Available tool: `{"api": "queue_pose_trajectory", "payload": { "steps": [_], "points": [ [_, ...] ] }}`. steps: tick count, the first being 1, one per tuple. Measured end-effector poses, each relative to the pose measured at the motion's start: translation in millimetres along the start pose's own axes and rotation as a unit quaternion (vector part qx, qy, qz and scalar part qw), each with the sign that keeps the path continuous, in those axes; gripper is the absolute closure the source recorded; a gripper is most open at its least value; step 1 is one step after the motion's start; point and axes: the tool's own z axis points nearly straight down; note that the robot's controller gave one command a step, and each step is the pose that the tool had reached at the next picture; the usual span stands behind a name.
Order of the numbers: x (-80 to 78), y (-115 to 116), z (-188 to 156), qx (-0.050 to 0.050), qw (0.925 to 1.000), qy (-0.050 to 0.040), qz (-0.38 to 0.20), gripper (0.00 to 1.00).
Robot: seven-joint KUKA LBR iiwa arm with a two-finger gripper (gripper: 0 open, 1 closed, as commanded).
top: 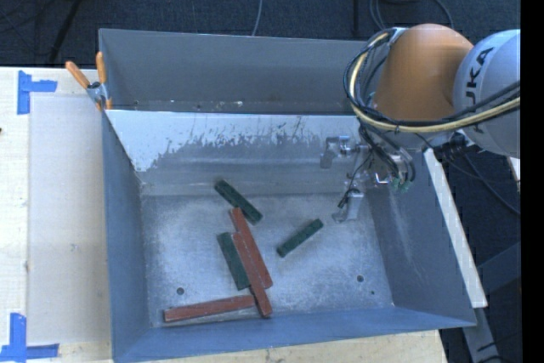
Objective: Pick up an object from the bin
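Observation:
My gripper (pixel 339 183) hangs at the right side of the bin, above the floor by the right wall. Its fingers stand open and there is nothing between them. Nearest to it, just below and to the left of the lower fingertip (pixel 344 212), a short dark green bar (pixel 299 237) lies slanted on the bin floor. A second dark green bar (pixel 237 201) lies farther left, near the middle of the bin.
Left of centre, a long red-brown bar (pixel 251 261) lies alongside a third dark green bar (pixel 231 260). Another red-brown bar (pixel 209 309) lies along the front wall. The arm with its orange cover and cables overhangs the bin's right rim.

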Motion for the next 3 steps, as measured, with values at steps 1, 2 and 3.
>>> {"api": "queue_pose_trajectory", "payload": {
  "steps": [1, 2, 3],
  "points": [
    [0.0, 0.0, 0.0, 0.000, 1.0000, 0.0000, 0.000, 0.00],
    [3.2, 4.4, 21.3, 0.001, 0.9992, -0.0040, -0.041, 0.00],
    [22.3, 14.6, 46.7, -0.001, 0.9735, 0.0010, -0.229, 0.00]
  ]
}}
